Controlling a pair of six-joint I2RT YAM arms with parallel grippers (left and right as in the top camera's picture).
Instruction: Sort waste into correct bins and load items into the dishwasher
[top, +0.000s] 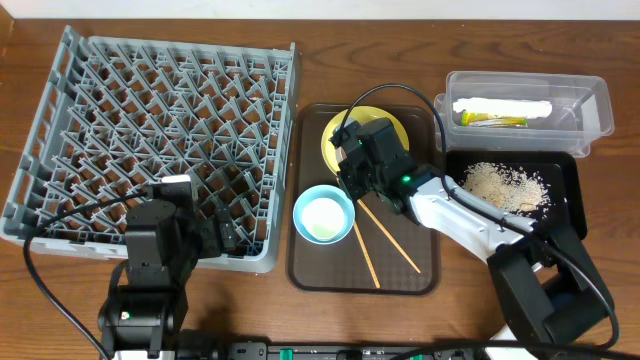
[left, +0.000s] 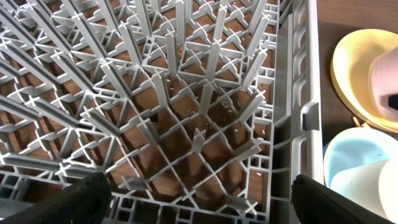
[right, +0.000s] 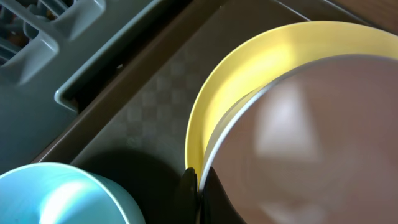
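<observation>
The grey dish rack (top: 160, 120) lay on the left, beside the brown tray (top: 310, 270). My left gripper (left: 199, 199) hung wide open above the rack's near corner. On the tray sat the yellow plate (right: 249, 68), and just over it my right gripper (right: 198, 186) pinched the rim of the pink bowl (right: 298, 143). I judged I should lift straight up, clear the blue bowl (top: 323, 214) nearby, then stand the pink bowl tilted between pegs.
</observation>
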